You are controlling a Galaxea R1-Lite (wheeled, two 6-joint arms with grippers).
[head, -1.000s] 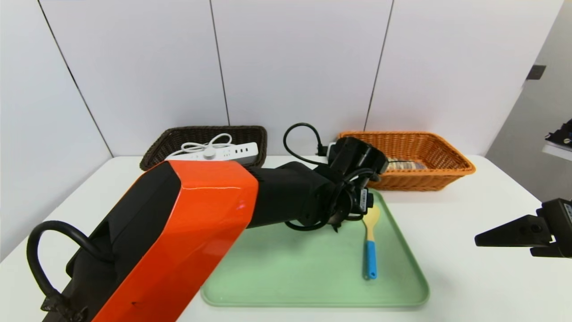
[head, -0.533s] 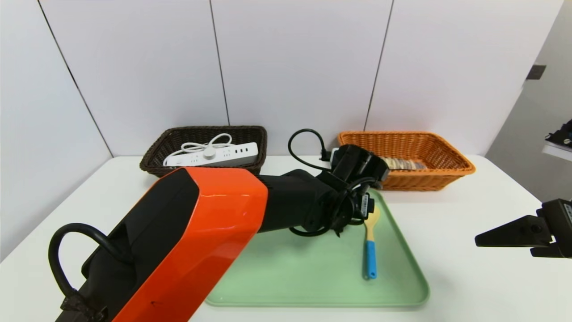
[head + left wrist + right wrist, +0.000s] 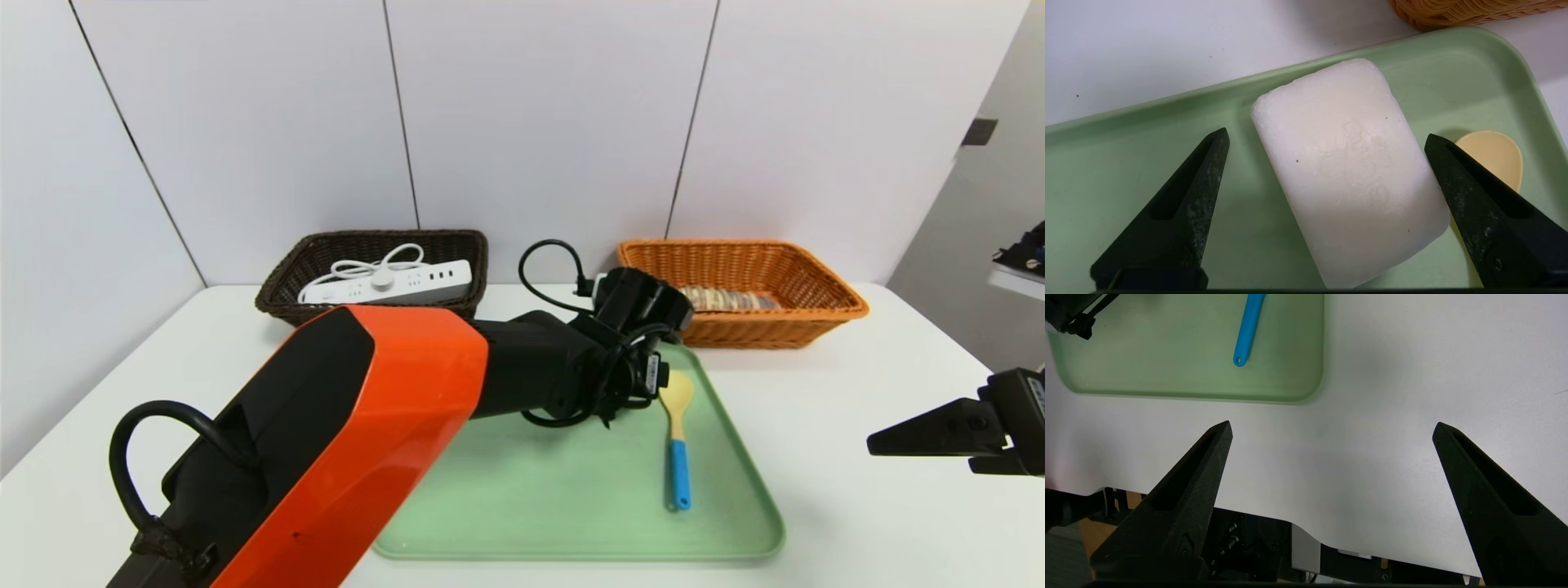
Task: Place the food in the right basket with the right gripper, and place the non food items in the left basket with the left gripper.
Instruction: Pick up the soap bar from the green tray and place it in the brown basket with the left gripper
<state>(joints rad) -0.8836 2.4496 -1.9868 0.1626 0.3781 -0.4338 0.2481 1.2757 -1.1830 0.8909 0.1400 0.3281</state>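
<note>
Left gripper (image 3: 1327, 139): jaws spread wide, one to each side of the white block (image 3: 1349, 171), the right one against it; nothing held.
Right gripper (image 3: 1331, 428): jaws wide apart, hovering over bare table (image 3: 857, 408) near its front edge, well right of the tray; nothing held.
Writing: faint embossed mark on top of the white block (too soft to read); small white sticker on the left wrist, print illegible.
White block: lying flat in the green tray (image 3: 1118, 163), close to its far rim, long axis skewed to that rim.
Spoon (image 3: 676, 433): flat in the tray, just beside the block; yellow bowl toward the baskets, blue handle toward the robot.
Power strip (image 3: 388, 283): in the dark left basket (image 3: 310, 249), long axis across it, cord coiled on top.
Loaf (image 3: 722, 299): in the orange right basket (image 3: 816, 282), lying lengthwise.
Surface and room: white tabletop, white panelled wall behind.
</note>
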